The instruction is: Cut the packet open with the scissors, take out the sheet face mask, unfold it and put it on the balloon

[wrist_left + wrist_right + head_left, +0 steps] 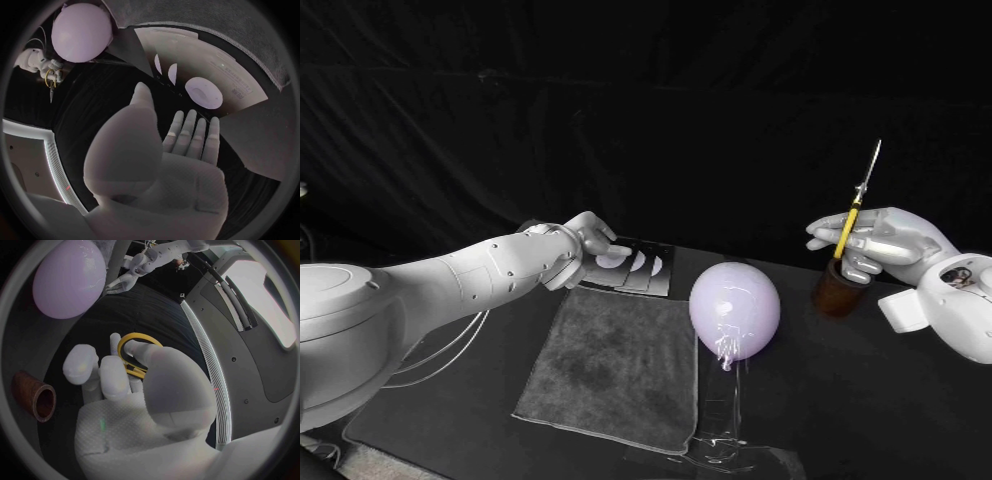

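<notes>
Yellow-handled scissors gripped upright by right hand; left hand spread, empty, near packet.

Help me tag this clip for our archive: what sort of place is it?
Likely a robot lab's staged test bench: a black table backed by black drapes, a balloon on a clear stand as a mock head, and the right hand holding scissors.

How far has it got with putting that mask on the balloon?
Early days. The right hand holds the scissors, blades up, above the brown cup. The open left hand is by the packet, which looks uncut. Cutting, removing and unfolding the mask, and covering the balloon remain.
</notes>
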{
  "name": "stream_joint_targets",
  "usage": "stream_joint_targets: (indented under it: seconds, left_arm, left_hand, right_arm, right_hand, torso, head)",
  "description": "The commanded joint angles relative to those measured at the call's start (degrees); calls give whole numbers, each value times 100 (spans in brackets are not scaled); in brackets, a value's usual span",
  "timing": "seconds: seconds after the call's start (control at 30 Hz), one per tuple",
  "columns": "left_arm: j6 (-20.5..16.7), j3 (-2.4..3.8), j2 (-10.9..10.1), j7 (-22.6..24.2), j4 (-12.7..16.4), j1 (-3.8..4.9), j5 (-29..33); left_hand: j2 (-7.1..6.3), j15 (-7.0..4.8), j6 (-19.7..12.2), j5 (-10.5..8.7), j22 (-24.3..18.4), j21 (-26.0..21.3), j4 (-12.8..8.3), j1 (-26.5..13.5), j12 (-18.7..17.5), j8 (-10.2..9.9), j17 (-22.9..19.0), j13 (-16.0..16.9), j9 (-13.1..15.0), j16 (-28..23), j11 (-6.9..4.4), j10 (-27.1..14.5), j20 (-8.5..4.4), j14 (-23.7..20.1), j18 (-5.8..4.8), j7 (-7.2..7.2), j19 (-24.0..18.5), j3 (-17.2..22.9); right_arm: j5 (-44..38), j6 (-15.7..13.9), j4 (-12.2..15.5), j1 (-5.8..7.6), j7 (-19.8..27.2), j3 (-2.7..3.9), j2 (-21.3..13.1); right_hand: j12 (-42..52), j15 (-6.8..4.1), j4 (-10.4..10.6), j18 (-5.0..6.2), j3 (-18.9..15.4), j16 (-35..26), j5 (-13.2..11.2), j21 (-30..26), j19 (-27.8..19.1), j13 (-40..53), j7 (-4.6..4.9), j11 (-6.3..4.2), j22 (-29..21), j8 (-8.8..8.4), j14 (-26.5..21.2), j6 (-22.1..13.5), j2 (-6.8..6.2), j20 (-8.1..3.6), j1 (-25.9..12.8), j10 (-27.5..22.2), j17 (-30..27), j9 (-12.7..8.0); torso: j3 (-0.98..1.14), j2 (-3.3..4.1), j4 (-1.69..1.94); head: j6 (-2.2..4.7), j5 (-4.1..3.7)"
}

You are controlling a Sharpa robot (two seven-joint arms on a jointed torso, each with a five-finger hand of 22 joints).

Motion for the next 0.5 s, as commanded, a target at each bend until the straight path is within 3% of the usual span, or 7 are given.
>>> stream_joint_targets:
  seconds: [0.03, 0.1, 0.13, 0.2, 0.27, 0.33, 0.5]
  left_arm:
    - [358, 5, 95, 427, -186, 12, -1024]
    - [477, 4, 175, 649, -330, 11, -1370]
    - [528, 3, 206, 734, -381, 11, -1510]
    - [632, 1, 266, 877, -479, 10, -1781]
    - [809, -6, 355, 1004, -629, 9, -2089]
    - [959, -11, 413, 1041, -737, 9, -2236]
    - [1444, -18, 575, 1072, -1064, 5, -2532]
  left_hand:
    - [14, -13, -124, -13, -20, -27, 3, 145, -63, -11, -121, -5, -18, -92, -129, -135, 4, -301, -83, 87, -214, 36]
    - [-97, 44, -554, -11, -52, -59, -4, 256, -182, -186, -277, -28, -146, -155, -247, -552, 12, -717, -137, -31, -591, -57]
    - [-97, 44, -554, -11, -52, -59, -4, 256, -182, -186, -277, -28, -146, -155, -247, -552, 12, -717, -137, -31, -591, -57]
    - [-343, -55, -1550, 14, -112, -118, 5, 356, -271, -596, -555, -102, -480, -211, -517, -1796, 1, -1470, -221, -304, -1383, -330]
    - [-406, -111, -1758, 22, -113, -116, 28, 428, -291, -679, -638, -127, -550, -217, -624, -2298, -5, -1685, -199, -374, -1592, -352]
    - [-510, -168, -2148, 34, -135, -141, 20, 478, -384, -841, -780, -223, -682, -260, -728, -3279, -13, -2023, -204, -473, -1816, -439]
    - [-585, -208, -2696, 25, -164, -166, 29, 411, -430, -1058, -958, -269, -875, -300, -825, -3891, -10, -2409, -208, -567, -2150, -572]
  right_arm:
    - [-126, 69, 10, 0, -7, 5, 3]
    - [-149, 59, 10, 0, -23, 5, 1]
    - [-155, 55, 9, 0, -30, 5, 2]
    - [-165, 47, 7, 0, -42, 5, 5]
    - [-185, 38, -2, 0, -59, 5, 13]
    - [-196, 35, -7, 0, -68, 5, 19]
    - [-216, 22, -13, 0, -94, 5, 29]
  right_hand:
    - [-3, 0, -33, 85, -6, 31, 14, 2, 33, -8, 15, -504, -8, -10, 33, 39, 35, 1, 43, 1308, 3, 9]
    - [-3, 0, -33, 85, -6, 31, 14, 2, 33, -8, 15, -504, -8, -10, 33, 39, 35, 1, 43, 1308, 3, 9]
    - [-3, 0, -33, 85, -6, 31, 14, 2, 33, -8, 15, -504, -8, -10, 33, 39, 35, 1, 43, 1308, 3, 9]
    - [-5, 0, -33, 85, -7, 28, 14, 4, 35, -9, 14, -505, -6, -10, 32, 40, 36, 0, 44, 1310, -1, 10]
    - [-5, 0, -33, 85, -7, 28, 14, 4, 35, -9, 14, -505, -6, -10, 32, 40, 36, 0, 44, 1310, -1, 10]
    - [-5, 0, -33, 85, -7, 28, 14, 4, 35, -9, 14, -505, -6, -10, 32, 40, 36, 0, 44, 1310, -1, 10]
    - [-7, 0, -35, 87, -6, 23, 14, -8, 30, -9, 14, -505, -13, -10, 31, 39, 38, 0, 44, 1311, -11, 10]
  torso:
    - [1, 7, -12]
    - [0, 9, -4]
    - [-2, 10, 1]
    - [-6, 9, 6]
    - [-10, 11, 6]
    - [-11, 13, 4]
    - [-15, 23, -2]
  head:
    - [18, -2]
    - [18, -11]
    - [16, -19]
    - [17, -32]
    - [23, -39]
    - [27, -44]
    - [26, -60]
